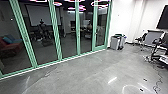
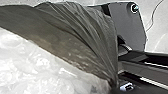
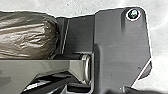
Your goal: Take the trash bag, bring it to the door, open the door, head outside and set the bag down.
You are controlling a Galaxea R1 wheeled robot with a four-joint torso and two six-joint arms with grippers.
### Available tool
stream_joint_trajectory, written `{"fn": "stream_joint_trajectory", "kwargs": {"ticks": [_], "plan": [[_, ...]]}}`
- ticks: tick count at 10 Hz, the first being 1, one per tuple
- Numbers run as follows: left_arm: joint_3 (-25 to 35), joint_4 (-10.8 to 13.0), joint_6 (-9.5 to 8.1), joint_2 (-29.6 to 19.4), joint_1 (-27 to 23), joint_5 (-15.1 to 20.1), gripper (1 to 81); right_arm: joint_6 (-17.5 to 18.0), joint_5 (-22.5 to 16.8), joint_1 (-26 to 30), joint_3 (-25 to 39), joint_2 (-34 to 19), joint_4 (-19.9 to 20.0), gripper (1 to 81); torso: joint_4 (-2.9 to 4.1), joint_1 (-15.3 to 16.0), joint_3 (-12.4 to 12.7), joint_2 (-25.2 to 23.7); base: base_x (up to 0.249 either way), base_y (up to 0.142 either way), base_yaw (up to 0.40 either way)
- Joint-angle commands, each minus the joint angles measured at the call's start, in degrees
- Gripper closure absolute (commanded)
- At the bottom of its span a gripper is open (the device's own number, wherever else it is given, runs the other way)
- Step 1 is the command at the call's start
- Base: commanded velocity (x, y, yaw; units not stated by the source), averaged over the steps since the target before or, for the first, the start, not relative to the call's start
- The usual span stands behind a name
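Observation:
The dark trash bag [image 2: 75,32] looms large in the left wrist view, its folds drawn together to a narrow gather where my left gripper [image 2: 113,86] is shut on it. Pale crinkled plastic lies along the bag's edge. In the right wrist view, a shiny brown-grey part of the bag [image 3: 27,37] bulges beside the robot's own dark plate. How my right gripper stands cannot be made out. Green-framed glass panels [image 1: 57,37] run across the left and middle of the head view; which one is the door I cannot tell.
Grey bins [image 1: 115,43] stand by the white wall just right of the glass. Chairs [image 1: 141,40] and a desk with equipment are at the right, with a cable [image 1: 158,81] on the floor. Behind the glass are a red sofa [image 1: 10,47] and dark shapes, perhaps partly reflections.

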Motion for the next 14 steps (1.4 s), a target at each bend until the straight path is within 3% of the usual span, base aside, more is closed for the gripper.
{"fn": "stream_joint_trajectory", "kwargs": {"ticks": [1,14], "plan": [[0.01,-0.34,0.25,-0.39,-3.37,4.34,81.1,-0.19,-2.87,2.78,0.24,-0.03,-0.35,1.0,0.00,0.00,0.00,0.00,0.000,0.000,-0.243],[0.01,-0.43,0.17,-0.48,-3.37,3.55,81.1,-0.19,-2.61,2.43,0.24,-0.12,-0.26,1.0,0.00,0.00,0.00,0.00,-0.006,0.000,-0.009]]}}
